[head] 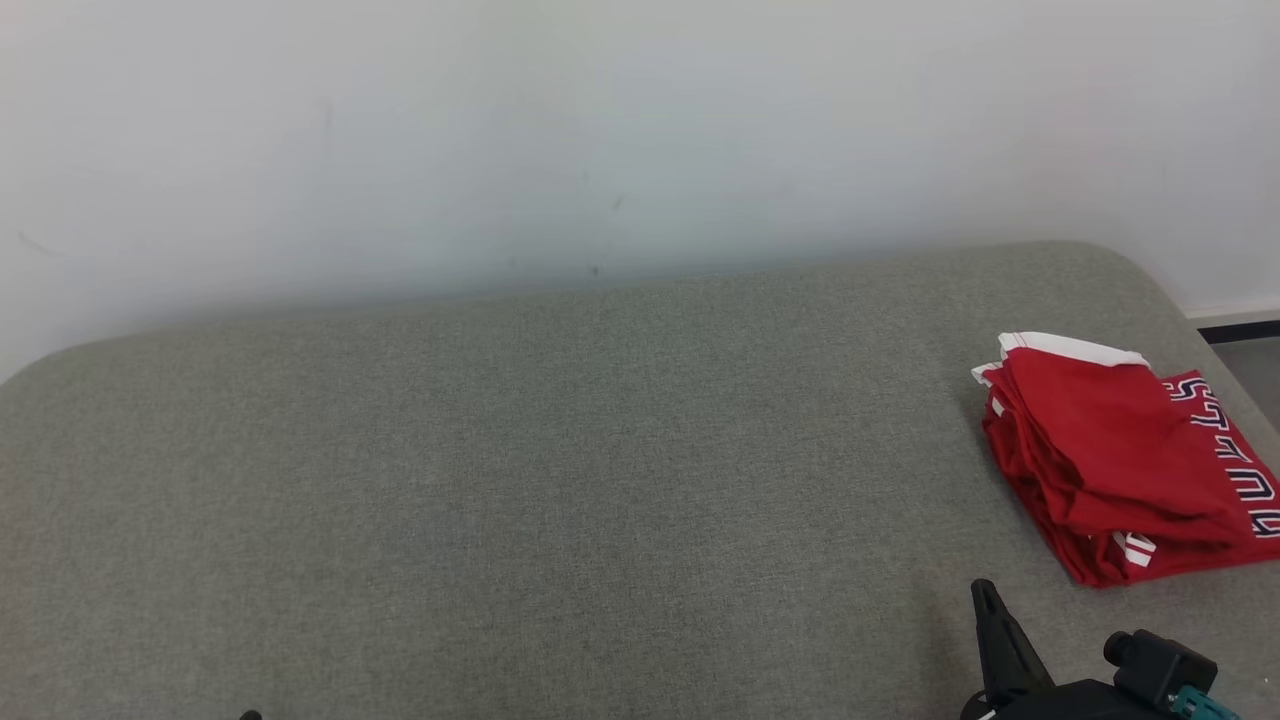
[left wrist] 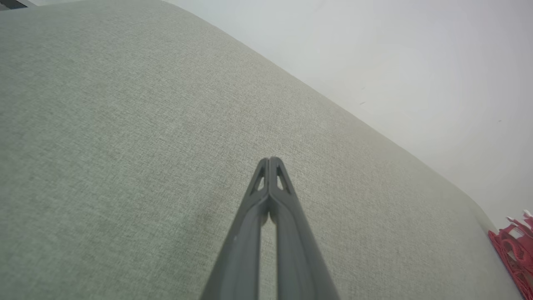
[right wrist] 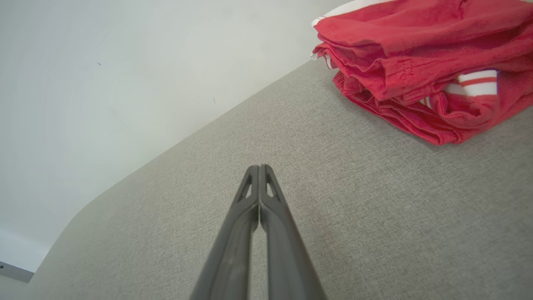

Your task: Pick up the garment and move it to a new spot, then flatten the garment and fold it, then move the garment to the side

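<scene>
Surface: a pale grey-green padded surface of woven fabric (head: 500, 450) with rounded corners, set against a plain white wall (head: 600, 120).

The red cloth garment with white trim and dark lettering (head: 1110, 460) is found at the right end of the surface, close to its right edge. It lies as a compact rectangular stack of several layers. In the right wrist view the fold edges are seen piled one on another, slightly uneven at the near side. It is touched by neither gripper.

The right gripper (right wrist: 259, 167) is held low near the stack but apart from it, its two long dark fingers pressed together on nothing. The left gripper (left wrist: 270, 159) is held over bare fabric, well apart from the garment, likewise clenched and empty.

Judgement: pick-up, flattening and folding are taken as done, since the garment lies folded. Placement at the side also appears done. Little is judged to be left beyond parking the arms.
</scene>
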Available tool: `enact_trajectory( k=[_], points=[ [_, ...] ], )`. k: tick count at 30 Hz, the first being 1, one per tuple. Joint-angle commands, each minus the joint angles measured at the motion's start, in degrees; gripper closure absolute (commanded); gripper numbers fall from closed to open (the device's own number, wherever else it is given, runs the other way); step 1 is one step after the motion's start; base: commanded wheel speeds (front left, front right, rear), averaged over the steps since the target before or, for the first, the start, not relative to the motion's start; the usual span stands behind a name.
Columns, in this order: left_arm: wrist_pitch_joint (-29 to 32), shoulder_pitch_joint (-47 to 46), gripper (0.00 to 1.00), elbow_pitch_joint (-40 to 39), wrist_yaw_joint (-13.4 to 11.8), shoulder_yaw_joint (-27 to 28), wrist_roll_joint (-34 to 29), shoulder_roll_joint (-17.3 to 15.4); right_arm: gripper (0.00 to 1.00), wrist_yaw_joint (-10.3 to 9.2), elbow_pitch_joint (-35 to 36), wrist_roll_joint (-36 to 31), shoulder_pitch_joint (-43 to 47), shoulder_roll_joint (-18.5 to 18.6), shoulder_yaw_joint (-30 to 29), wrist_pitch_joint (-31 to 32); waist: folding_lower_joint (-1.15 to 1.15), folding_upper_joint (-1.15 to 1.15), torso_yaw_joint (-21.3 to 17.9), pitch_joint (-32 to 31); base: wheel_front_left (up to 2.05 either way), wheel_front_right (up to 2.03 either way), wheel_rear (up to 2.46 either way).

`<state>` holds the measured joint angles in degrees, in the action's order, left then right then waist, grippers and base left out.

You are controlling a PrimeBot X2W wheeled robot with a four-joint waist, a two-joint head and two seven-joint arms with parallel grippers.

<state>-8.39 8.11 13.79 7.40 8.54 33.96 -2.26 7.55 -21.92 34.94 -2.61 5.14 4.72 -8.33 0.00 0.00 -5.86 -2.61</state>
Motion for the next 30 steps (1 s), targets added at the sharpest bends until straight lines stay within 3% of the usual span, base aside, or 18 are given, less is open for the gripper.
enact_trajectory(
  k=[1,30],
  points=[
    [0.6,-1.7,1.0,-0.7,0.0,0.0,3.0,-0.4,1.0,-0.02,1.2,2.9,-1.6,-0.1,-0.7,0.6,0.0,0.0,0.1,0.1,0.0,0.0,0.0],
    [6.0,-6.8,1.0,-0.4,0.1,-0.8,24.1,-0.6,1.0,-0.05,3.9,23.6,-2.6,-0.9,-4.8,6.1,0.0,0.0,1.8,0.8,0.0,0.0,0.0]
  ],
)
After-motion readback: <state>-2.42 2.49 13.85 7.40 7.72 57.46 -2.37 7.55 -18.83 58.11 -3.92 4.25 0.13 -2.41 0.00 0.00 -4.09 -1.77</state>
